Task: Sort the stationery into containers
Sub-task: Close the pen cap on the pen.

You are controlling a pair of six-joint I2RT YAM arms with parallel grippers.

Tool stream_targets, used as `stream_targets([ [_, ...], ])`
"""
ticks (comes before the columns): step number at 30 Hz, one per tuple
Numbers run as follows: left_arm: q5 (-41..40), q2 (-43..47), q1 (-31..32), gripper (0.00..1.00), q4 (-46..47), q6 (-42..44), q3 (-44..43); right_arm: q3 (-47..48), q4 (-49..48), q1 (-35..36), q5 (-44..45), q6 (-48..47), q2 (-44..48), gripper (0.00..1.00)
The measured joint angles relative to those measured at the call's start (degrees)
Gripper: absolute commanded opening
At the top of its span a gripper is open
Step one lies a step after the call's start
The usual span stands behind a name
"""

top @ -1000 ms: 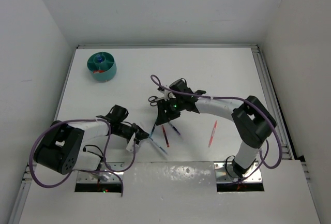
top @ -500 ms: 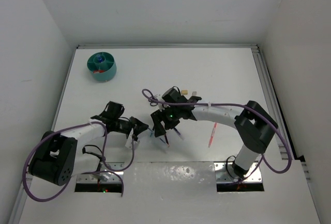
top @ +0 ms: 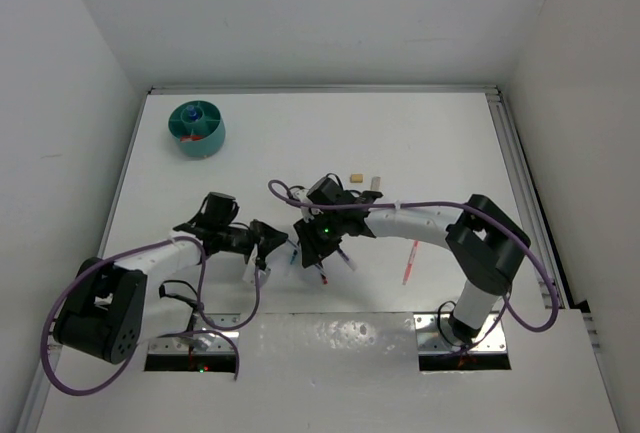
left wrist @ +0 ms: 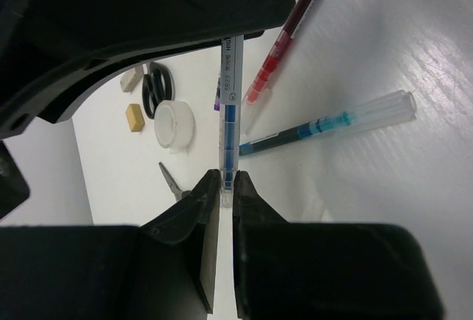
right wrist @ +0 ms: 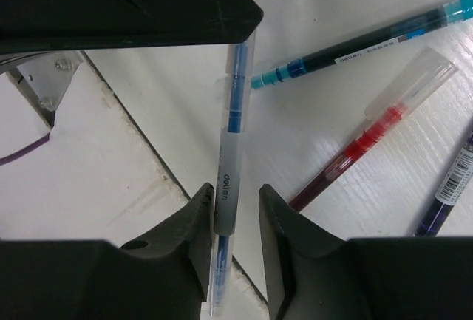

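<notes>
My left gripper (top: 272, 244) is shut on the end of a clear pen with blue ink (left wrist: 230, 120) and holds it above the table. My right gripper (top: 308, 241) faces it, its jaws open around the same pen's grey grip (right wrist: 225, 194); the pen touches one finger (right wrist: 194, 225) and a gap shows to the other. On the table below lie a red pen (right wrist: 369, 141), a teal-blue pen (right wrist: 369, 43) and a purple pen (right wrist: 447, 185). The teal organiser (top: 197, 129) stands at the far left. The tape roll (left wrist: 174, 124), scissors (left wrist: 158, 87), eraser (left wrist: 134, 117) and white piece (left wrist: 130, 78) lie beyond.
Another red pen (top: 410, 261) lies alone right of the grippers. A second scissors' blade (left wrist: 171, 180) shows beside my left fingers. The metal mounting plate (top: 330, 338) runs along the near edge, with the table's raised rails at both sides.
My left gripper has lifted the clear blue pen and moved forward. My right gripper has moved a little toward the near edge, and its jaws now stand around the same pen.
</notes>
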State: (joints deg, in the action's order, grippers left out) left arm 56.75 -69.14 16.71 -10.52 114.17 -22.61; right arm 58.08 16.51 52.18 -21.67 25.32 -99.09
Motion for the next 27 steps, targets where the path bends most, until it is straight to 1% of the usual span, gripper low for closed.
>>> stream_targets([
  [1, 0.0, 0.22, 0.0, 0.0, 0.13, 0.0, 0.0, 0.0, -0.02, 0.0, 0.0, 0.13, -0.11, 0.19],
  [3, -0.02, 0.59, 0.0, 0.0, 0.39, 0.0, 0.0, 0.0, -0.22, 0.04, -0.09, 0.31, -0.22, 0.09],
  [4, -0.02, 0.79, 0.0, 0.0, 0.48, 0.0, 0.0, 0.0, -0.39, 0.04, -0.11, 0.42, -0.26, 0.0],
  [9, -0.66, 2.34, 0.15, 0.0, -0.02, -0.04, 0.0, 0.11, -1.07, -0.02, -0.07, 1.4, -0.35, 0.0],
  [15, -3.78, 5.95, 1.27, 0.0, -0.46, -0.02, -0.15, 1.55, -1.03, -1.77, -2.16, 3.58, -0.35, 0.0],
  [22, -7.37, 6.03, 1.66, 0.0, -0.04, -0.04, -1.11, 5.44, 1.29, -2.84, -3.3, 4.02, -3.06, 0.0],
  [27, -7.54, 5.97, 1.7, 0.0, -0.15, -0.04, -1.14, 5.66, 1.53, -2.97, -3.76, 3.34, -3.39, 0.0],
])
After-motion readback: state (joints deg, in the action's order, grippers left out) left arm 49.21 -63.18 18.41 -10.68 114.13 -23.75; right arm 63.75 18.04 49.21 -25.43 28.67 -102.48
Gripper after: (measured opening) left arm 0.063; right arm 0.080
